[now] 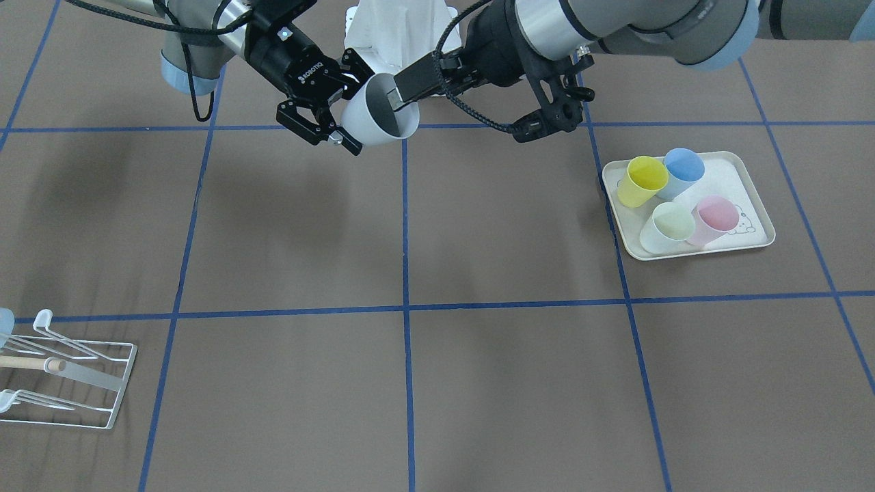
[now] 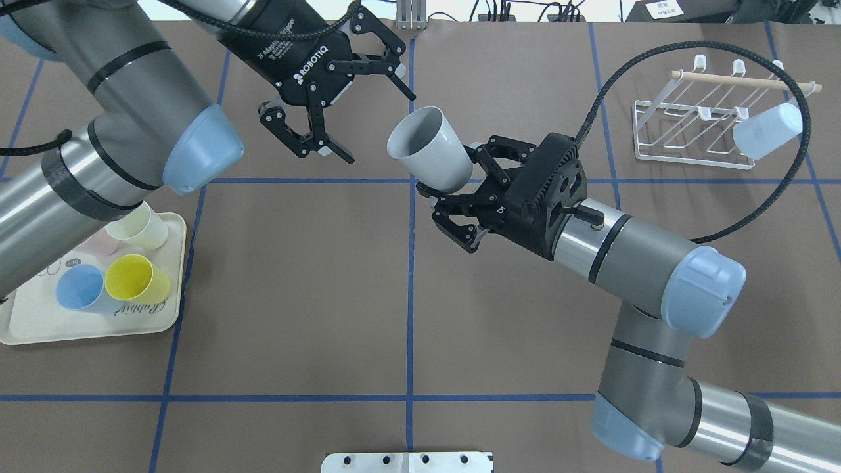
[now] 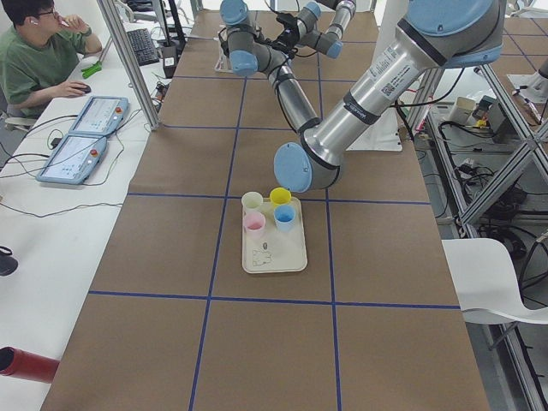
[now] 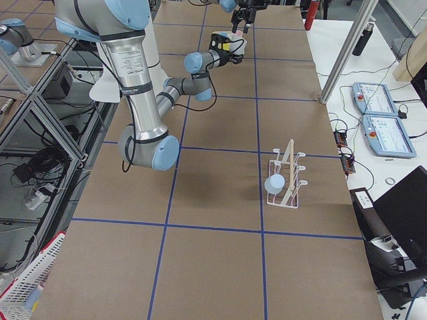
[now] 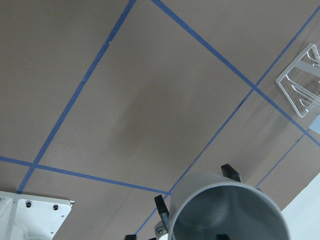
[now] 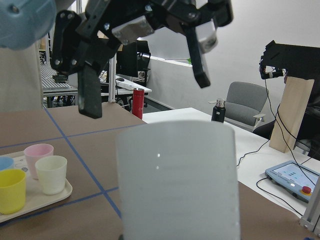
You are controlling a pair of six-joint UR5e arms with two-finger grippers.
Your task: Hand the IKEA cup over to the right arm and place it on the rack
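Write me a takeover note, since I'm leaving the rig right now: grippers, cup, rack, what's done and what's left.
The left gripper is open, holds nothing and sits just clear of the cup's mouth.
The right gripper is shut on the base of the white cup, which is in the air and tilted.
The rack is on the right arm's side, with one light-blue cup on it.
The tray on the left side holds four coloured cups.
Done: the transfer.
Left: carry the white cup to the rack and set it on a free prong.
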